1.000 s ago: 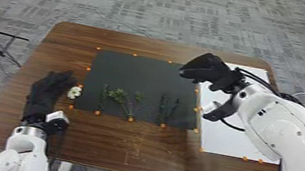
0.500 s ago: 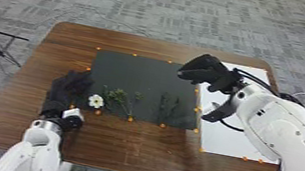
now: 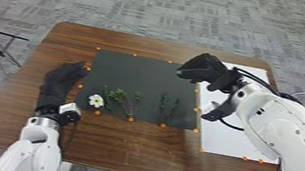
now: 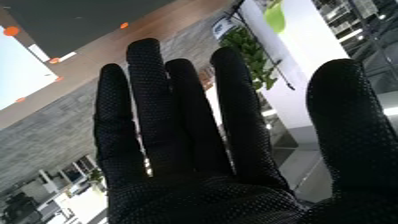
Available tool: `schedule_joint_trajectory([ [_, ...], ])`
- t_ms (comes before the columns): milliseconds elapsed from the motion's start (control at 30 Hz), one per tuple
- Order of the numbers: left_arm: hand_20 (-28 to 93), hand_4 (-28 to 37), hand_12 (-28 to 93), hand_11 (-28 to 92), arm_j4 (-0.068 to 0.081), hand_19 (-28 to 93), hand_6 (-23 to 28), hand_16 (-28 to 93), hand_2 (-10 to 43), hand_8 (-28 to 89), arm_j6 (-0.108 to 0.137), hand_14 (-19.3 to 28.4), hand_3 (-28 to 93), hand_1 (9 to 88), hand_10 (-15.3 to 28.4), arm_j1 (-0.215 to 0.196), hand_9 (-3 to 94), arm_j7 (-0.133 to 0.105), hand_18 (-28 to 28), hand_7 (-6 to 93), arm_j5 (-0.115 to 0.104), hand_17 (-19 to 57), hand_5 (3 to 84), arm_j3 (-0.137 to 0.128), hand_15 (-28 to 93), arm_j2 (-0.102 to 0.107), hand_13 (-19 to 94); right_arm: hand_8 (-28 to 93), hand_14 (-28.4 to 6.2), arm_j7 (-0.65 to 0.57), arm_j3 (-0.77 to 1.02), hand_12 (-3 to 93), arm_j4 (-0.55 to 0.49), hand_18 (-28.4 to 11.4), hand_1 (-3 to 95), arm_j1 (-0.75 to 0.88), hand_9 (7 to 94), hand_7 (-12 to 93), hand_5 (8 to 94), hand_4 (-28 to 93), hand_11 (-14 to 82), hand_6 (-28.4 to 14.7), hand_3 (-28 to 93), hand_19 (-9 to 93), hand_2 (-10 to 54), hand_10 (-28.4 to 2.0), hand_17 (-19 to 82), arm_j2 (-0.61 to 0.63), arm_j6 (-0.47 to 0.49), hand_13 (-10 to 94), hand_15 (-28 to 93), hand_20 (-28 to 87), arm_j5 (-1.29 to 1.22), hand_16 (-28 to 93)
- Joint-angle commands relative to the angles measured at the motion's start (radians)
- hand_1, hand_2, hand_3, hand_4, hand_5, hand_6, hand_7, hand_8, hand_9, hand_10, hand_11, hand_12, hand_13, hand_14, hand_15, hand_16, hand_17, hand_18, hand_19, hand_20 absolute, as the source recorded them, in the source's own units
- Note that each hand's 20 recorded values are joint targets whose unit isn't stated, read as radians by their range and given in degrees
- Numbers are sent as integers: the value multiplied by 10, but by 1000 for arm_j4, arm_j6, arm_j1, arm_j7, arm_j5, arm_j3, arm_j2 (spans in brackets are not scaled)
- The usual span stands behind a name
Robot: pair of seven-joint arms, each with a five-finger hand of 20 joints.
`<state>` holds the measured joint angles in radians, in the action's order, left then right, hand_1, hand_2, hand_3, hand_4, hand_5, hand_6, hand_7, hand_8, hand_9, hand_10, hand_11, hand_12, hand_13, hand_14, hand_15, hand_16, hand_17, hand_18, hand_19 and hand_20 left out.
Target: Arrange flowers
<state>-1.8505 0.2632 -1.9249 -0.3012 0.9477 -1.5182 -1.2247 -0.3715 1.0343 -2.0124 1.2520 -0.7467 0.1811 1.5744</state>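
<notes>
Flanking edges of dark mat, left hand, right hand: fingers straight, right's apart.

Sprigs and flower block the black mat's near side; passage lies beyond.

Head cam high, facing fwd/down; R wrist cam close, facing along R hand; both get mat.

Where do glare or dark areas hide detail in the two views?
Head view: fairly even light, though the dark stems nearly merge with the black mat, and the left hand shows little shading. Right wrist view: the white sheet is almost washed out by brightness; the right hand stands dark before bright patches.
</notes>
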Motion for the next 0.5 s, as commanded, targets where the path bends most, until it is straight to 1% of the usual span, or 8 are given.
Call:
schedule_joint_trajectory([
  [33,197,-283,149,255,-27,89,19,4,57,-74,11,165,702,243,147,-192,533,-5,101,177,35,99,548,-195,222,37,409,-62,-191,-10,32,174,-12,-213,286,35,537,117,585,-136,70,-46,632,462,32,-188,187,4,-4,478,307,356,-1,265],
  [67,197,-283,150,255,-29,90,19,5,57,-74,-16,166,703,243,147,-206,533,5,101,177,68,99,548,-224,223,34,410,-62,-192,-12,37,174,-14,-213,286,42,538,117,585,-136,70,-46,632,462,32,-188,187,5,-9,478,308,356,-3,265],
  [100,198,-283,150,254,-28,92,19,6,55,-75,-22,168,702,245,147,-218,533,7,103,176,94,100,548,-244,226,34,413,-62,-192,-14,41,174,-17,-213,286,47,539,117,585,-136,70,-46,632,462,32,-187,187,6,-14,478,308,356,-5,265],
  [133,199,-283,150,254,-28,93,19,6,55,-75,-15,169,701,247,147,-228,533,10,104,176,101,101,548,-258,227,40,415,-62,-192,-17,49,174,-19,-214,286,55,542,117,585,-136,71,-46,631,461,32,-186,187,5,-16,479,308,356,-6,265],
  [200,200,-283,150,253,-29,95,19,6,53,-75,-7,170,700,249,148,-240,534,10,105,176,76,101,548,-281,229,47,416,-62,-192,-22,58,173,-20,-213,286,65,545,117,585,-136,70,-46,631,461,33,-187,187,5,-22,479,309,356,-10,264],
  [300,199,-283,150,253,-31,96,18,5,53,-75,-5,171,698,251,148,-246,534,10,105,176,93,101,548,-315,230,38,416,-62,-192,-24,75,173,-20,-213,283,77,548,117,585,-136,71,-46,630,461,35,-185,187,4,-20,479,309,356,-10,264],
  [400,199,-283,150,252,-31,96,18,4,52,-75,-4,170,699,252,148,-237,535,5,106,176,86,100,549,-328,232,39,418,-62,-192,-16,109,173,-13,-214,282,97,549,117,585,-136,72,-46,628,462,38,-185,186,19,-36,478,309,357,14,264],
  [500,199,-283,151,251,-32,95,17,4,53,-75,-8,170,697,253,148,-228,536,9,106,176,94,101,548,-336,232,43,419,-62,-190,8,121,173,29,-212,289,112,551,120,585,-134,73,-44,633,464,29,-183,190,49,-158,483,309,358,188,263],
])
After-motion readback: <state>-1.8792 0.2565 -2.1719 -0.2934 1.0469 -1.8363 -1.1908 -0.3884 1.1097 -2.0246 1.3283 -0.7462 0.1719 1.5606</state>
